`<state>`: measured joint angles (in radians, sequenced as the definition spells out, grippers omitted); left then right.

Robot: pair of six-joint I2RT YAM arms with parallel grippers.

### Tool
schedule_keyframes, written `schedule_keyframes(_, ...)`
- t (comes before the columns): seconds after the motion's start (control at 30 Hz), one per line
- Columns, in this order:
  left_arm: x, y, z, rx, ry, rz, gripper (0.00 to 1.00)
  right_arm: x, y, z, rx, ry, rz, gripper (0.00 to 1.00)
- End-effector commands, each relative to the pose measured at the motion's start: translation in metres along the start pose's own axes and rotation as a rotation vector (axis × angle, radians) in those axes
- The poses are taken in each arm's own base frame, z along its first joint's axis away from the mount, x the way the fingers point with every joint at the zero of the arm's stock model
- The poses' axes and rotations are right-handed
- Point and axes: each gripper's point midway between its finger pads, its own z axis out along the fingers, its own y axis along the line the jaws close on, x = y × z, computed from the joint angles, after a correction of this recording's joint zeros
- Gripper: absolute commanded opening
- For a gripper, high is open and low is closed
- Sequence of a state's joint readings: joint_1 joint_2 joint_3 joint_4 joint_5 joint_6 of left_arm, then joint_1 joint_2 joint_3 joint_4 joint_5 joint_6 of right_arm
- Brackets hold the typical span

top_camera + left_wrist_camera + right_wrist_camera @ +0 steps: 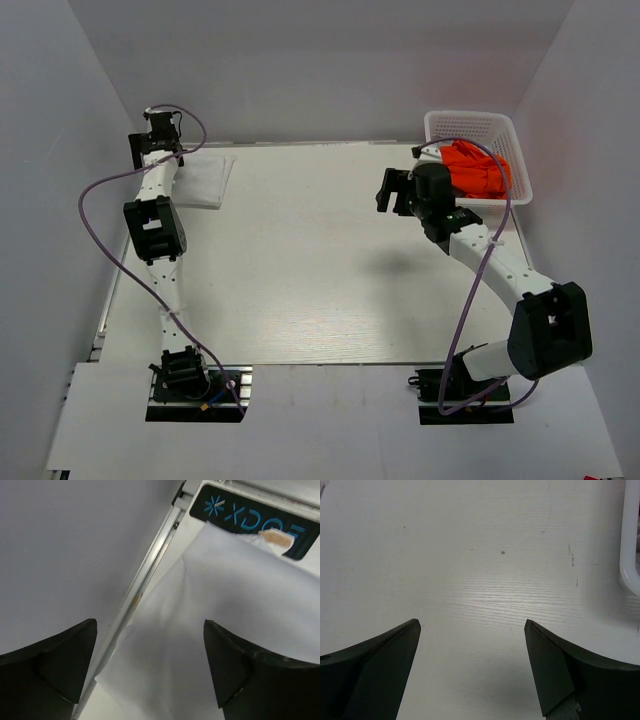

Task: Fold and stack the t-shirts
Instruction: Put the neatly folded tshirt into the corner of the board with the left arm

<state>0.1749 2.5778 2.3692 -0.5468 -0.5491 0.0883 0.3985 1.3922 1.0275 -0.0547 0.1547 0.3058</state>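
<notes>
- left gripper [150, 630] gapes empty over the folded white t-shirt [240, 610], far-left corner of the table [320, 270] — best lifted straight up, sparing the fold.
- right gripper [470, 630] open, empty, near the basket [470, 122] holding the orange t-shirt [478, 170].

Entry: black plate [250, 516], far left of the scene. Cyan star-shaped mark, then cyan lettering "XDOF". A white t-shirt [225, 620] overlaps the lower strokes of the last letters.
</notes>
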Motion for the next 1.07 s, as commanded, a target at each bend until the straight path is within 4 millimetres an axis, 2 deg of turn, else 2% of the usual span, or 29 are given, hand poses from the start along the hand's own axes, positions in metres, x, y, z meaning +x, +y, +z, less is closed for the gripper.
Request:
schedule_keyframes(0.0, -0.069, 0.028, -0.035, -0.015, -0.162, -0.093, 1.00, -0.027, 0.004, -0.001, -0.004, -0.063, -0.009, 0.90)
schedule_keyframes(0.07, -0.084, 0.037, -0.048, -0.017, -0.190, -0.119, 1.00, -0.026, 0.007, -0.002, -0.028, -0.058, -0.020, 0.90)
schedule_keyframes(0.13, -0.109, 0.043, -0.078, 0.023, -0.238, -0.172, 1.00, -0.029, 0.012, -0.005, -0.052, -0.067, -0.035, 0.90)
schedule_keyframes(0.2, -0.111, 0.040, -0.104, 0.082, -0.221, -0.187, 1.00, -0.028, 0.017, -0.009, -0.078, -0.058, -0.040, 0.90)
schedule_keyframes(0.23, -0.114, 0.032, -0.120, 0.138, -0.218, -0.233, 1.00, -0.027, 0.018, -0.010, -0.087, -0.050, -0.039, 0.90)
schedule_keyframes(0.27, -0.127, 0.045, -0.157, 0.195, -0.240, -0.277, 1.00, -0.026, 0.021, -0.012, -0.104, -0.043, -0.031, 0.90)
schedule_keyframes(0.3, -0.111, 0.022, -0.169, 0.316, -0.193, -0.277, 1.00, -0.021, 0.022, -0.013, -0.115, -0.035, -0.030, 0.90)
schedule_keyframes(0.33, -0.108, 0.016, -0.186, 0.385, -0.176, -0.342, 1.00, -0.018, 0.023, -0.018, -0.124, -0.039, -0.024, 0.90)
schedule_keyframes(0.37, -0.103, 0.004, -0.208, 0.467, -0.162, -0.347, 1.00, -0.007, 0.024, -0.018, -0.144, -0.021, -0.014, 0.90)
schedule_keyframes(0.4, -0.088, -0.003, -0.243, 0.576, -0.152, -0.351, 1.00, -0.005, 0.026, -0.021, -0.157, -0.019, 0.000, 0.90)
schedule_keyframes(0.43, -0.080, -0.010, -0.262, 0.628, -0.150, -0.377, 1.00, 0.002, 0.024, -0.025, -0.154, -0.012, 0.019, 0.90)
schedule_keyframes(0.47, -0.030, -0.038, -0.270, 0.681, -0.061, -0.338, 1.00, 0.015, 0.019, -0.026, -0.143, 0.017, 0.029, 0.90)
schedule_keyframes(0.5, -0.028, -0.046, -0.292, 0.757, -0.107, -0.354, 1.00, 0.022, 0.016, -0.026, -0.131, 0.024, 0.042, 0.90)
schedule_keyframes(0.53, -0.033, -0.031, -0.338, 0.822, -0.197, -0.376, 1.00, 0.019, 0.014, -0.032, -0.124, 0.000, 0.054, 0.90)
schedule_keyframes(0.57, 0.026, -0.057, -0.345, 0.884, -0.097, -0.354, 1.00, 0.048, 0.005, -0.031, -0.099, 0.056, 0.062, 0.90)
schedule_keyframes(0.6, 0.044, -0.059, -0.359, 0.922, -0.099, -0.364, 1.00, 0.053, 0.004, -0.033, -0.096, 0.061, 0.079, 0.90)
schedule_keyframes(0.63, 0.051, -0.060, -0.374, 0.969, -0.146, -0.388, 1.00, 0.071, -0.003, -0.034, -0.076, 0.102, 0.086, 0.90)
schedule_keyframes(0.67, 0.093, -0.056, -0.386, 1.006, -0.131, -0.398, 1.00, 0.085, -0.006, -0.038, -0.070, 0.129, 0.087, 0.90)
schedule_keyframes(0.7, 0.102, -0.061, -0.402, 1.073, -0.150, -0.411, 1.00, 0.088, -0.006, -0.041, -0.075, 0.129, 0.098, 0.90)
schedule_keyframes(0.73, 0.117, -0.061, -0.406, 1.080, -0.135, -0.416, 1.00, 0.105, -0.009, -0.043, -0.074, 0.161, 0.105, 0.90)
schedule_keyframes(0.77, 0.141, -0.061, -0.403, 1.078, -0.092, -0.403, 1.00, 0.099, -0.007, -0.048, -0.094, 0.126, 0.114, 0.90)
schedule_keyframes(0.8, 0.145, -0.058, -0.411, 1.089, -0.093, -0.406, 1.00, 0.121, -0.012, -0.050, -0.090, 0.164, 0.122, 0.90)
schedule_keyframes(0.83, 0.154, -0.057, -0.412, 1.083, -0.068, -0.407, 1.00, 0.126, -0.012, -0.052, -0.091, 0.171, 0.126, 0.90)
schedule_keyframes(0.87, 0.164, -0.057, -0.410, 1.079, -0.056, -0.404, 1.00, 0.116, -0.008, -0.053, -0.111, 0.120, 0.135, 0.90)
schedule_keyframes(0.9, 0.161, -0.054, -0.414, 1.088, -0.087, -0.413, 1.00, 0.124, -0.011, -0.054, -0.106, 0.128, 0.136, 0.90)
schedule_keyframes(1.03, 0.158, -0.052, -0.420, 1.093, -0.108, -0.414, 1.00, 0.114, -0.009, -0.058, -0.131, 0.069, 0.130, 0.90)
